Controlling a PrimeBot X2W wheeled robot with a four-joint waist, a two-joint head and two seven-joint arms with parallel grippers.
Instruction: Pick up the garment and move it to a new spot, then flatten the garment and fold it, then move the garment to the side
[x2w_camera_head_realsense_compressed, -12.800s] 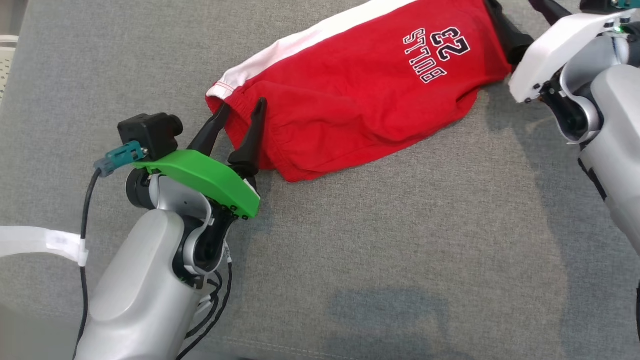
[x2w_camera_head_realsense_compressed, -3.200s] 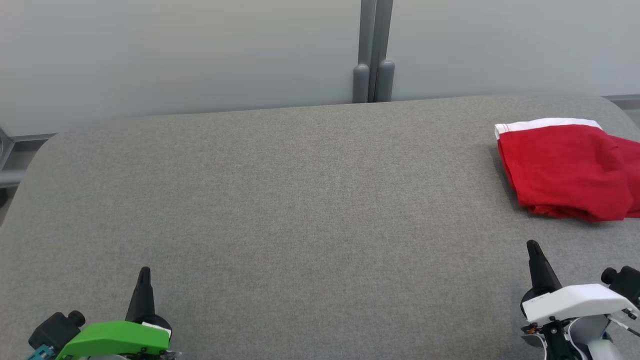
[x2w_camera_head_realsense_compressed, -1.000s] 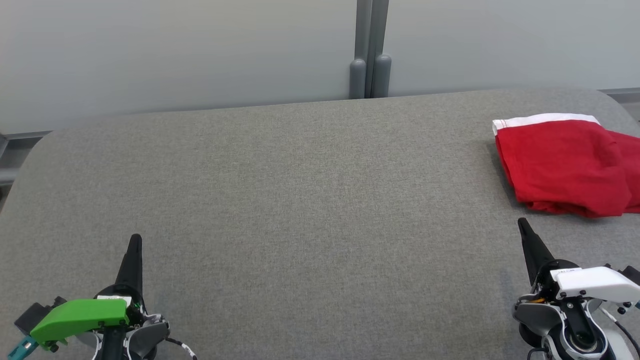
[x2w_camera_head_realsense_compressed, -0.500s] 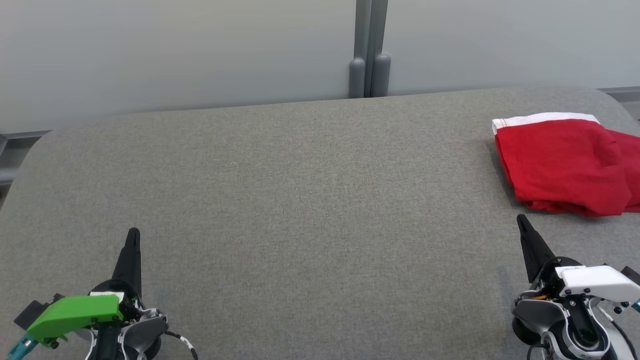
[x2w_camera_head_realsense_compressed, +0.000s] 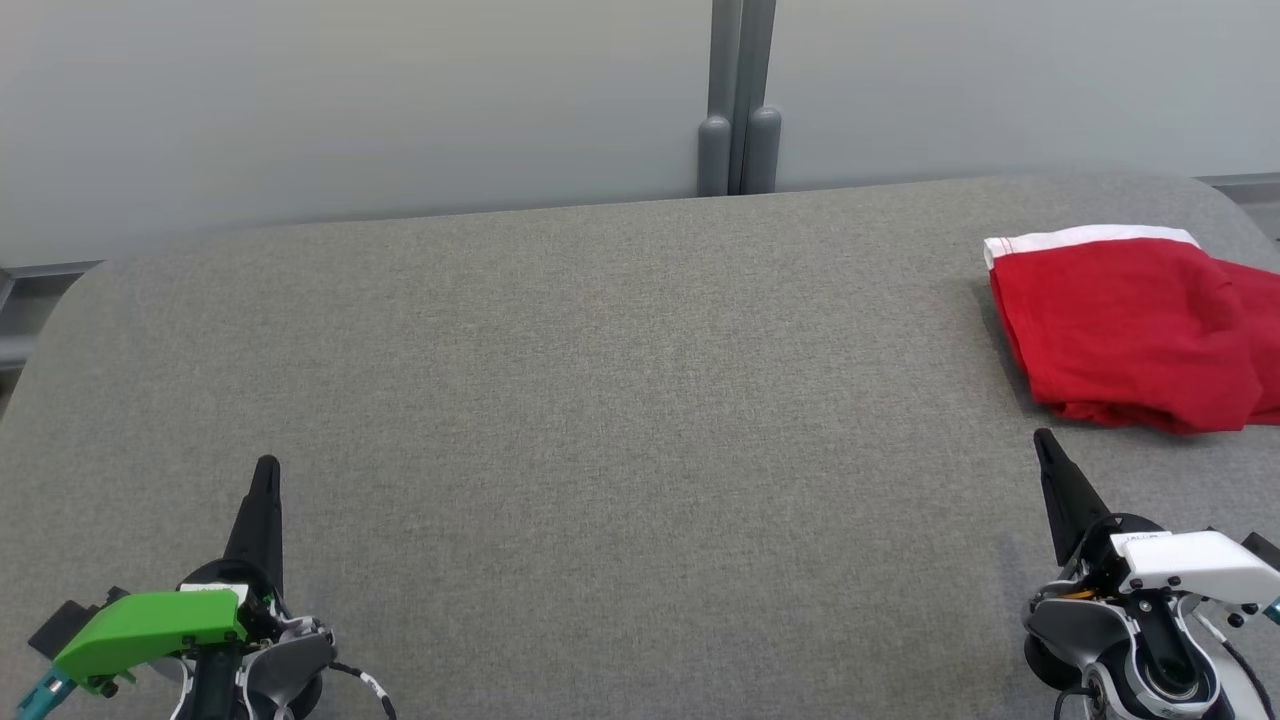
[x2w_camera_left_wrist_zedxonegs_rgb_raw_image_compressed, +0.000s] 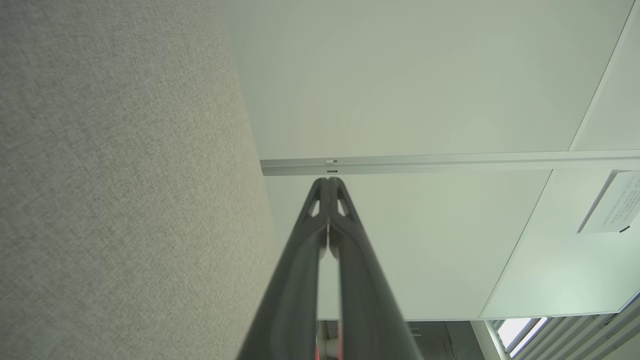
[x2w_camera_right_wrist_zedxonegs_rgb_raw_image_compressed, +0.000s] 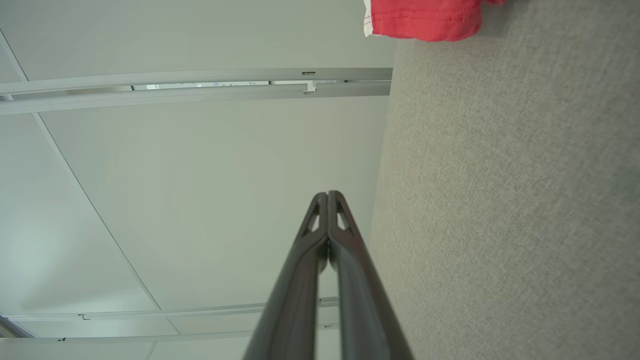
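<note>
1. The red garment (x2w_camera_head_realsense_compressed: 1130, 330) lies in a folded bundle at the far right of the grey padded surface (x2w_camera_head_realsense_compressed: 620, 400), with its white band toward the far edge.
2. The left gripper (x2w_camera_head_realsense_compressed: 265, 470) sits near left, fingers pressed together and holding nothing.
3. The right gripper (x2w_camera_head_realsense_compressed: 1045, 445) sits near right, jaws closed and empty too, close to the garment but not touching it.
4. By the look of it the garment is folded and set aside, so the job seems finished, though the fold is a little rumpled.
</note>
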